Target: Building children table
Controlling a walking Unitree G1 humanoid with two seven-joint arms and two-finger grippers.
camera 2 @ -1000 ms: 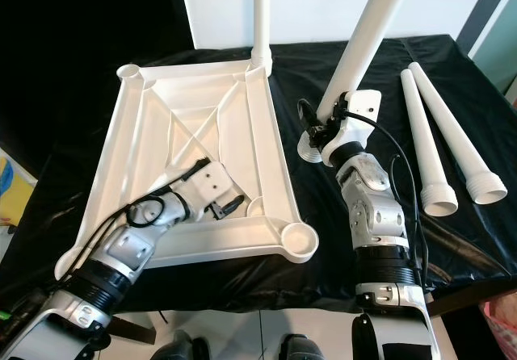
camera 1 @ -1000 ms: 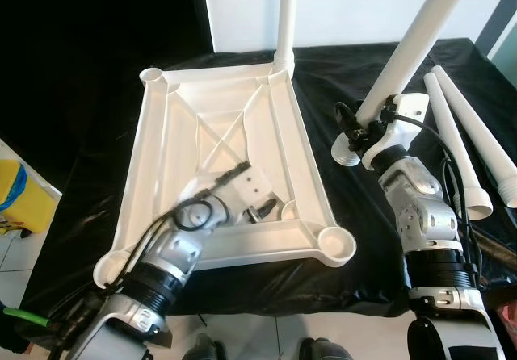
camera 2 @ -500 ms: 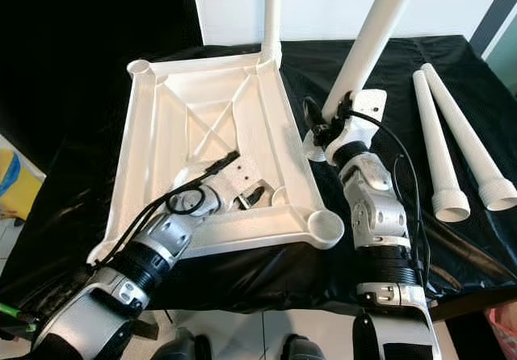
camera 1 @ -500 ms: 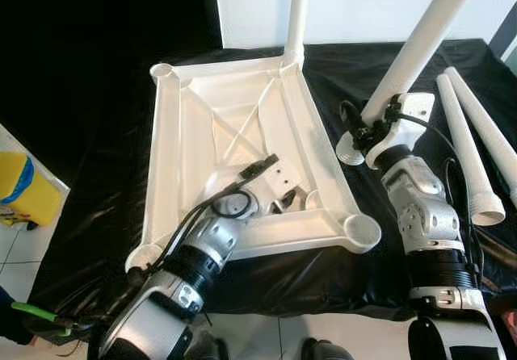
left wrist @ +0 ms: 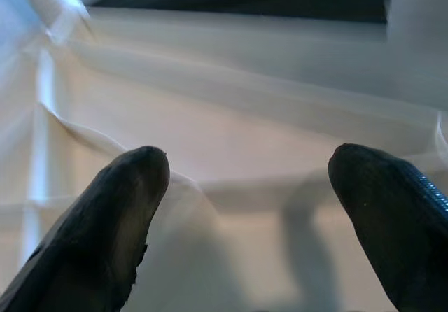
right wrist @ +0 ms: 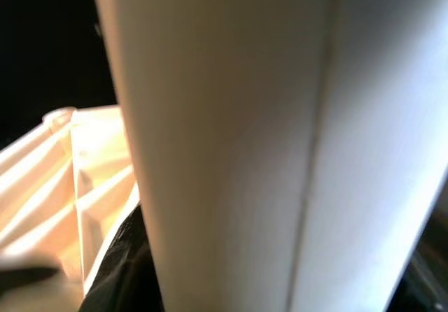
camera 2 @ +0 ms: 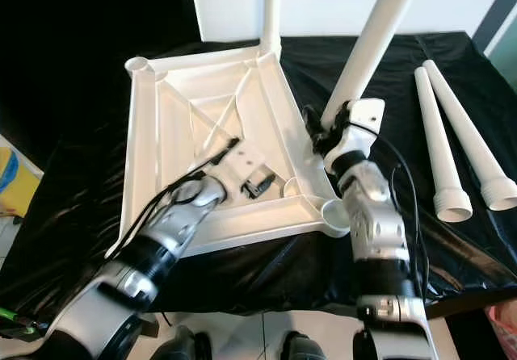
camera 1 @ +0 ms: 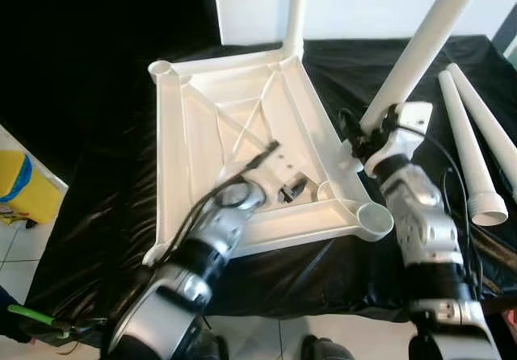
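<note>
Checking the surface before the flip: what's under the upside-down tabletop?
A black cloth lies under the tabletop, spreading past every edge and draping over the front. Whatever supports the cloth is covered. The left gripper is moving inside the tabletop, jaws open.

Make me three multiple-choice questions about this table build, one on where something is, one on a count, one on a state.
1. Where are the loose legs?
A. on the black cloth on the robot's right
B. inside the tabletop
C. on the floor

2. How many legs stand fitted in the upturned tabletop?
A. none
B. one
C. three

3. The left gripper is:
A. shut on a leg
B. open over the tabletop
C. holding a screw

Answers: 1 A, two lie side by side there. 2 B, one upright leg at the far corner. 3 B, jaws apart, nothing between.
</note>
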